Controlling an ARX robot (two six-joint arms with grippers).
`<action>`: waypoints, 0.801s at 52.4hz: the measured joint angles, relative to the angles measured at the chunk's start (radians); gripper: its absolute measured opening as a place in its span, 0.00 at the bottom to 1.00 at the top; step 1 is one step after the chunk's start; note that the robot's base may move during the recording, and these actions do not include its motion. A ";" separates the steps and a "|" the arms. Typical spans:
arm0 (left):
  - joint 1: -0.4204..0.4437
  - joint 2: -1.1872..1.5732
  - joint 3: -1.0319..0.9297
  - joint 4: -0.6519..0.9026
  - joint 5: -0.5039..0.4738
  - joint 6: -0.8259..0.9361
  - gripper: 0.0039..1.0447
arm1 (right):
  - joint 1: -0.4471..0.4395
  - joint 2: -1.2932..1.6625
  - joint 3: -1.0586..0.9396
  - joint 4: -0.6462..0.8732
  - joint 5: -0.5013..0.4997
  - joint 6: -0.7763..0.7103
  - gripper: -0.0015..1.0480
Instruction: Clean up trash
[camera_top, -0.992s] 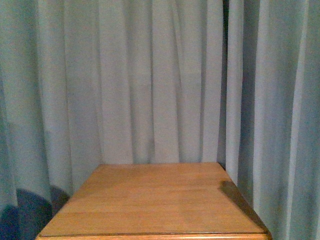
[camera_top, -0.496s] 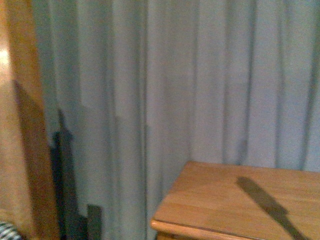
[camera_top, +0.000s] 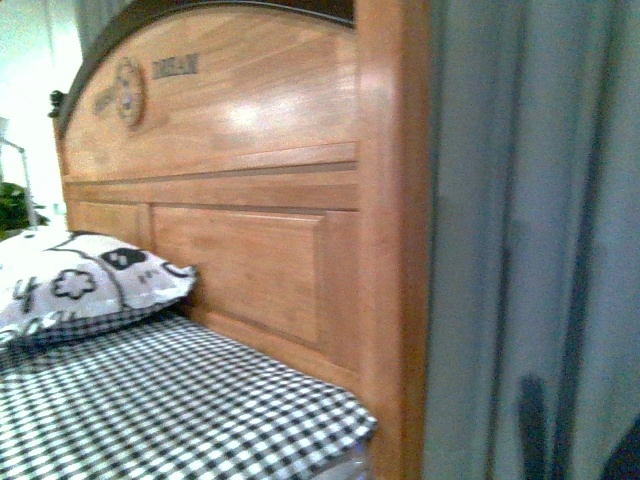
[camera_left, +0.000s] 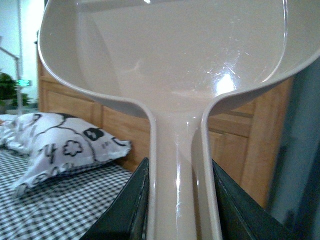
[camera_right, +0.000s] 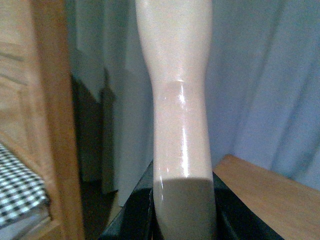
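- Swung since earlier from bedside table to headboard (camera_top: 240, 170).
- Left end effector (camera_left: 179, 200) clamped on dustpan (camera_left: 175, 60) handle, facing headboard.
- Right end effector (camera_right: 182, 210) clamped on beige handle (camera_right: 180, 100), beside headboard.
- Trash: cannot tell where.

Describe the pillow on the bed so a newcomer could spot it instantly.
Start at the arched wooden headboard. Below it lies the black-and-white checked bed sheet, and by the headboard rests the soft white pillow. Its black flower and cloud outlines set it apart from the small regular checks beneath.
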 joint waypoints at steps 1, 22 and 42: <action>0.000 0.000 0.000 0.000 0.000 0.000 0.27 | 0.000 0.000 0.000 0.000 0.000 0.000 0.19; 0.000 0.000 -0.001 0.000 0.002 0.000 0.27 | -0.001 0.000 0.000 0.000 0.003 0.000 0.19; 0.002 -0.006 -0.001 -0.001 -0.016 -0.003 0.27 | 0.003 0.009 -0.002 0.000 -0.010 0.000 0.19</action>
